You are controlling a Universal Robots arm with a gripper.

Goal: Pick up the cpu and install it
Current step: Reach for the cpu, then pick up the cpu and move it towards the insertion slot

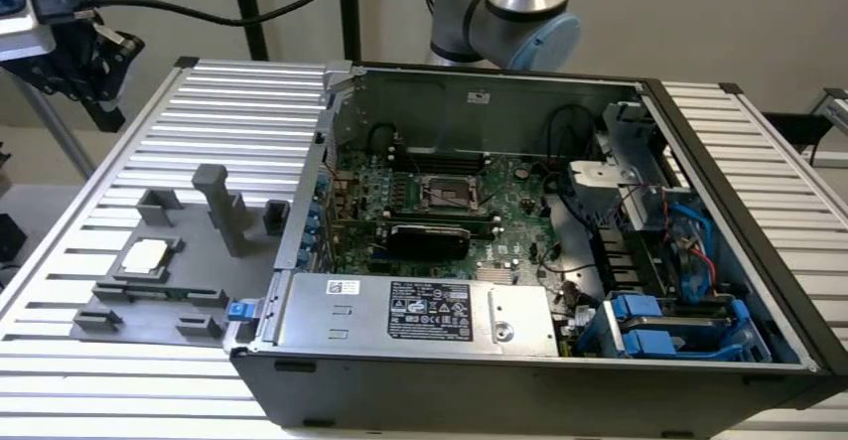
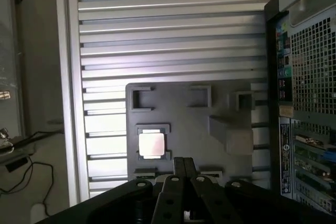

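Cpu (image 1: 146, 253) (image 2: 151, 145): small flat square, pale silver top up. Lying in a framed square pocket on the grey plate (image 1: 199, 266) (image 2: 184, 124), untouched. Seen in the exterior view at about 9 o'clock from the computer case (image 1: 530, 390), near but apart from its side wall.

Grey plate flat on the slatted metal table (image 1: 133, 390) (image 2: 168, 35). Carries other raised blocks and empty pockets, with a tall upright post (image 1: 218, 207) at about 1 o'clock from the cpu.

Gripper (image 1: 103, 102) (image 2: 184, 169): black, hanging in the air at about 11 o'clock from the cpu in the exterior view, well apart from it. In the wrist view, fingers (image 2: 178, 167) pressed together with no gap, nothing gripped, cpu just past the tips.

Case open on top. Green board (image 1: 517, 221) inside, with a square socket (image 1: 448, 194) near the middle. Silver labelled box (image 1: 411, 311) at 6 o'clock from the socket, along the near wall. Blue brackets (image 1: 662, 326) at about 4 o'clock. Arm joint (image 1: 510, 13), grey and pale blue, at 12 o'clock behind the case.
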